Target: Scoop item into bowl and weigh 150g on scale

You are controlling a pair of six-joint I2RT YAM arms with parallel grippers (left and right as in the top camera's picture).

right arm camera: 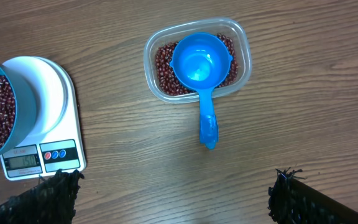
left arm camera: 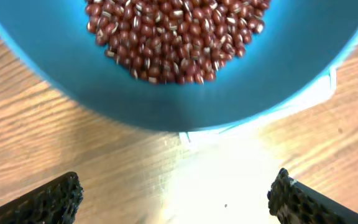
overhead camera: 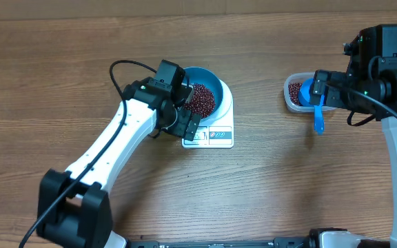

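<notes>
Both tools gape wide and empty, and the beans sit in the bowl on the scale.
In the left wrist view, the left tool (left arm camera: 173, 202) spreads its fingers (left arm camera: 48, 200) over the pale scale (left arm camera: 222, 180) and the wooden counter (left arm camera: 55, 143). Just ahead of them, not touching, is the wall of the blue bowl (left arm camera: 278, 74), which holds a heap of red-brown beans (left arm camera: 173, 37). In the right wrist view, the right tool (right arm camera: 176, 202) hangs over bare counter. Ahead of it lies the handle of a blue scoop (right arm camera: 197, 62), whose cup rests in a clear tub (right arm camera: 241, 37) on more beans. The bowl and scale are well off to that tool's left.
</notes>
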